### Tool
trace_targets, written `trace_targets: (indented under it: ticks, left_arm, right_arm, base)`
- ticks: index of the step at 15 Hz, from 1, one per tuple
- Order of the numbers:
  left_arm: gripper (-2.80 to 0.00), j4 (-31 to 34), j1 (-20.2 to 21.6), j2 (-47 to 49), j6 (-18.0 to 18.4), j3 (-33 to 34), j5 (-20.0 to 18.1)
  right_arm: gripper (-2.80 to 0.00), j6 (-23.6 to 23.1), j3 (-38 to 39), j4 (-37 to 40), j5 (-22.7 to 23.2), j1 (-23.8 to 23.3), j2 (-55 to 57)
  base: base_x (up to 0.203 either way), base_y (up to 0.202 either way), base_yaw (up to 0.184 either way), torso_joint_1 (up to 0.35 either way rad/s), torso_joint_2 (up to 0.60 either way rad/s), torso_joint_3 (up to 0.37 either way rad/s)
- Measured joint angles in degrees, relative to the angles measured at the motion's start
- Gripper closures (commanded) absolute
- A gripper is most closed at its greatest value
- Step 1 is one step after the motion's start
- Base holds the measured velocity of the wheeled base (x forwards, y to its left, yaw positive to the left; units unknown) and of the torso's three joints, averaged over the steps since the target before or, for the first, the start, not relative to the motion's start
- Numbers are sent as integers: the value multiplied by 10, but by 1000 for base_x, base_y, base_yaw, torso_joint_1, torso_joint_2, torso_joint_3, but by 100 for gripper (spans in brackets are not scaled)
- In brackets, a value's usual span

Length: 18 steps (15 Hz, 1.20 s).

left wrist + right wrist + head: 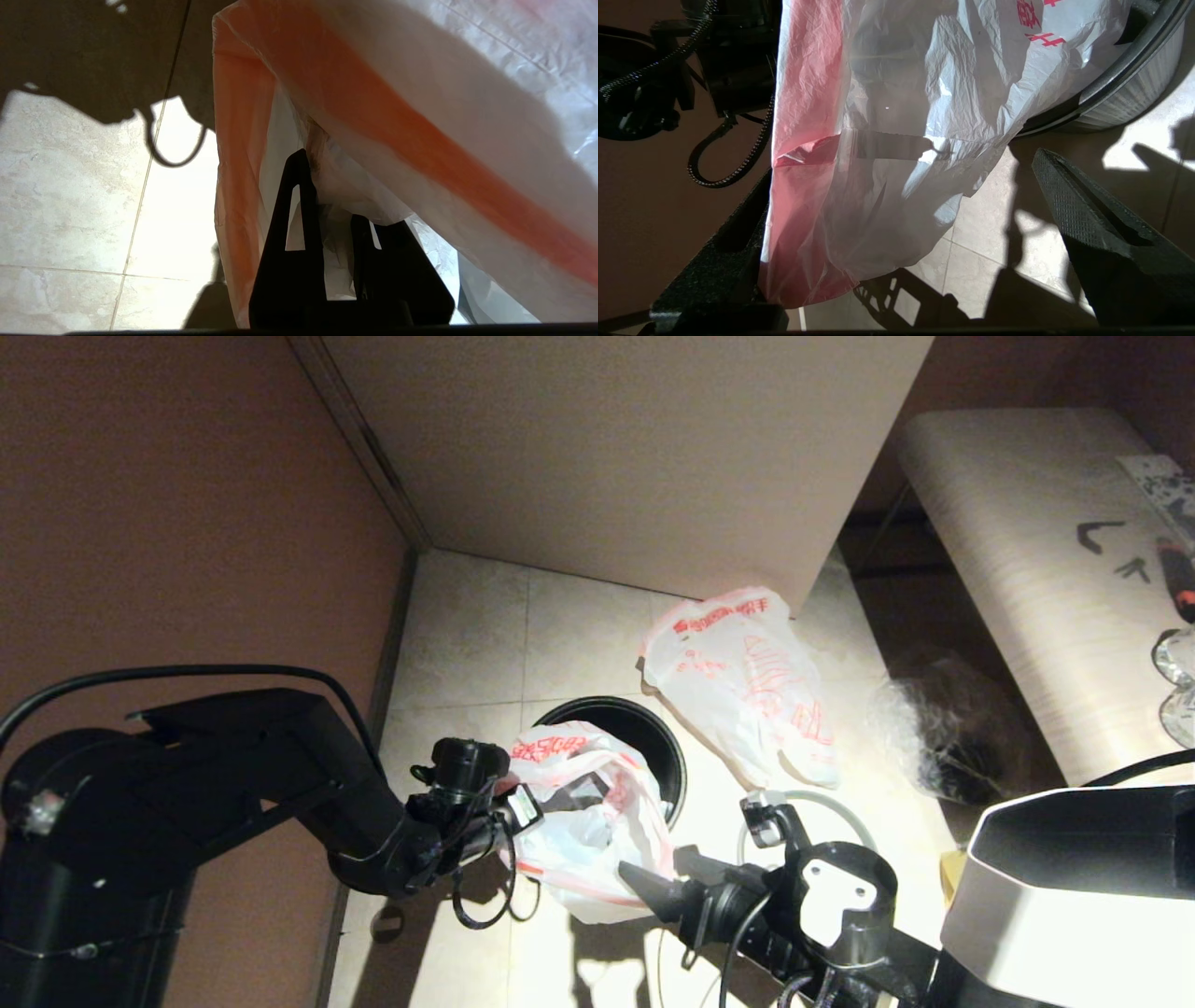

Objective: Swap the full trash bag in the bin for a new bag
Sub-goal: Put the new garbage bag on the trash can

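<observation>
The new bag (588,812), thin white plastic with red handles and red text, hangs from my left gripper (518,807), which is shut on its upper edge. In the left wrist view the plastic (373,116) is bunched between the fingers of that gripper (329,196). The bag drapes over the near rim of the black bin (665,737) and down in front of it. My right gripper (649,877) stands open at the bag's red-banded edge, its jaws wide around the hanging plastic (878,186). The full trash bag (747,681) lies on the floor beyond the bin, to its right.
A loose grey ring (822,795) lies on the tiles by my right arm. Crumpled clear plastic (943,728) sits beside a pale table (1027,579) on the right. A white panel (635,457) stands behind and a brown wall (187,523) closes the left side.
</observation>
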Motion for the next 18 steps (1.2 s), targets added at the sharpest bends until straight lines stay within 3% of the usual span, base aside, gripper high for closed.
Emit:
trace_targets:
  ticks: [18]
  left_arm:
    - [0,0,3,-1,6,-4,-1]
  right_arm:
    - [-280,45,35,0,43,-2,-71]
  base:
    - [0,0,0,0,0,0]
